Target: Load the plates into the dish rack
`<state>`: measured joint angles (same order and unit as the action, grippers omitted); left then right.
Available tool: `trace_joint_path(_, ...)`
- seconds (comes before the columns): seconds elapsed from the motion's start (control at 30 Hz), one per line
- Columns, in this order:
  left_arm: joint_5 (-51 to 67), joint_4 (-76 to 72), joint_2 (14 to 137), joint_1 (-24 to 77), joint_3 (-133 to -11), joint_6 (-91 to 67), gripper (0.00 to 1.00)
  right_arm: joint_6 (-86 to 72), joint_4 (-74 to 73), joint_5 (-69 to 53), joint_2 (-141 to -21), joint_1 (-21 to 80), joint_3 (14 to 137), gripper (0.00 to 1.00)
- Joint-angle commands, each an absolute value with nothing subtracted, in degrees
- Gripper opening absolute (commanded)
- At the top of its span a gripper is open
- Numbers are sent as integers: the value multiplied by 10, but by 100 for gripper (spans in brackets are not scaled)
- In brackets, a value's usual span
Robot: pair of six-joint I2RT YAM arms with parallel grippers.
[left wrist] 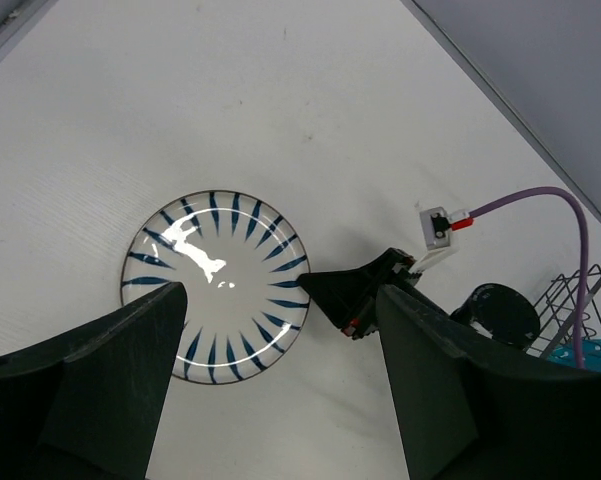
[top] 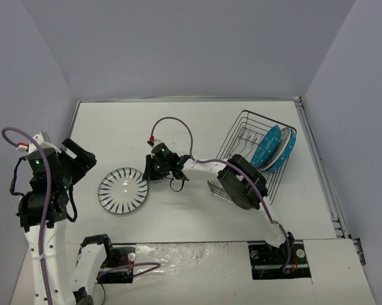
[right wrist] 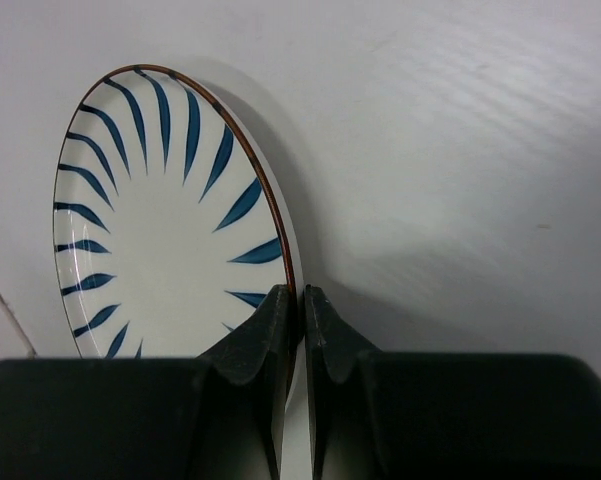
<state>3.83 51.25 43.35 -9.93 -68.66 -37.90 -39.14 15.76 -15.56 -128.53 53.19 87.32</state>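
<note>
1. Found the white round plate with dark radial stripes [top: 122, 190] lying flat on the white table [top: 178, 127], just ahead of the arm bases and left of centre. Well apart from the rack, so not yet loaded.
2. Saw the right gripper [right wrist: 301, 296] reaching across from the right, low over the table. Jaws were pinched shut on that plate's right-hand rim, with the thin brown edge caught between the two black fingertips. Judged the edge grip sensible: a flat plate offers little else to seize, and one carried by its rim can be stood between prongs.
3. Noted the left gripper [top: 81, 159] raised at the table's left side, jaws wide apart and holding nothing, looking down on the striped plate. Seemed on its way in to take the plate too.
4. Made out the black wire dish rack [top: 238, 143] at the far right, with two teal-blue dotted plates [top: 270, 147] standing on edge side by side in its far end, presumably propped by the prongs. Could not find a second striped plate in any view.
5. Judged the grasp made and the lift next; reckoned so narrow a pinch could let the plate swing or slip.
</note>
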Motion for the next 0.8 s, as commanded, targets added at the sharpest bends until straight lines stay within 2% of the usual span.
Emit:
trace_joint_path(0.0, 74, 444, 453, -104, -674, -397, 72, -370, 158, -101, -1180, 497, 858, 0)
trace_joint_path(0.57, 249, 223, 581, -79, -462, -552, 72, -346, 97, -54, -1138, 446, 864, 0)
trace_joint_path(0.77, 241, 194, 591, -51, -410, -584, 73, -348, 92, -54, -1147, 443, 871, 0)
